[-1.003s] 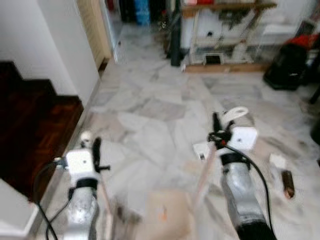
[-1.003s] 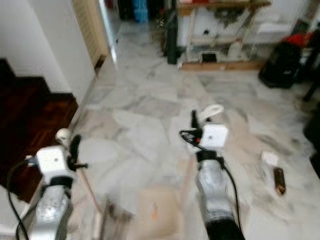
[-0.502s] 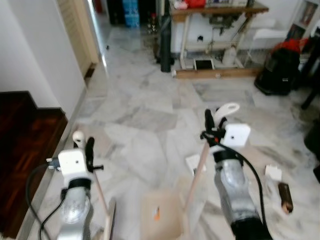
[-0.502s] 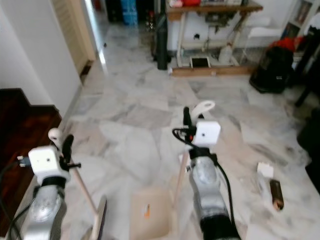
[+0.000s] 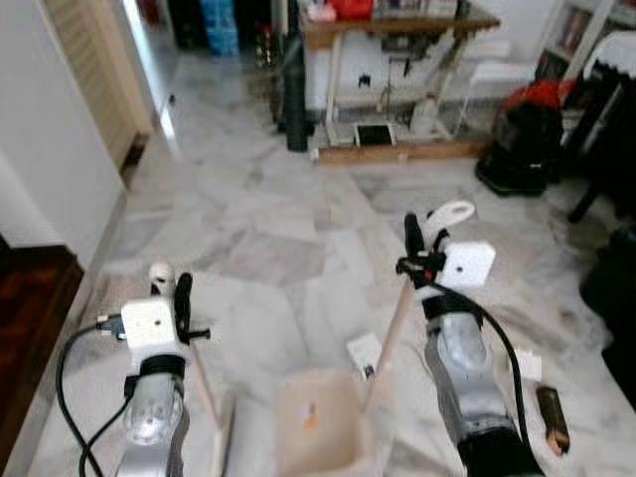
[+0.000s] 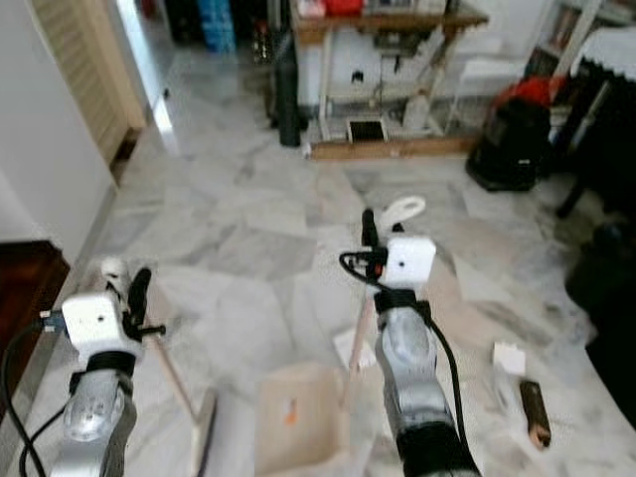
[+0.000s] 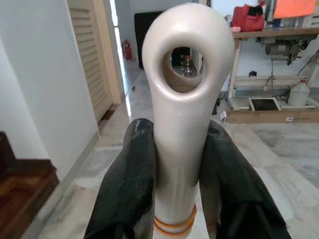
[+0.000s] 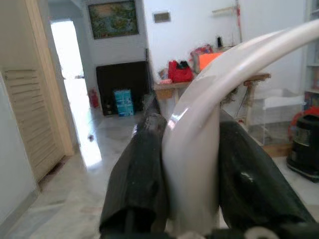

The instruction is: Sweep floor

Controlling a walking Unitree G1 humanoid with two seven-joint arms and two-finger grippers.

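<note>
On marble floor (image 5: 298, 248): left gripper (image 7: 177, 164) clamps broom handle (image 7: 187, 89), right gripper (image 8: 192, 164) clamps dustpan handle (image 8: 199, 149). Risk: dustpan (image 5: 316, 422) lifts, paper scrap (image 5: 364, 350) skids under.

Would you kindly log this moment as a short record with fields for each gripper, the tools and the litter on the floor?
left gripper: shut on broom handle
right gripper: shut on dustpan handle
broom head: low on the marble floor, beside the dustpan
dustpan: tan, between the arms
litter: white paper scrap by the dustpan stick; white piece and brown object to the robot's right
</note>
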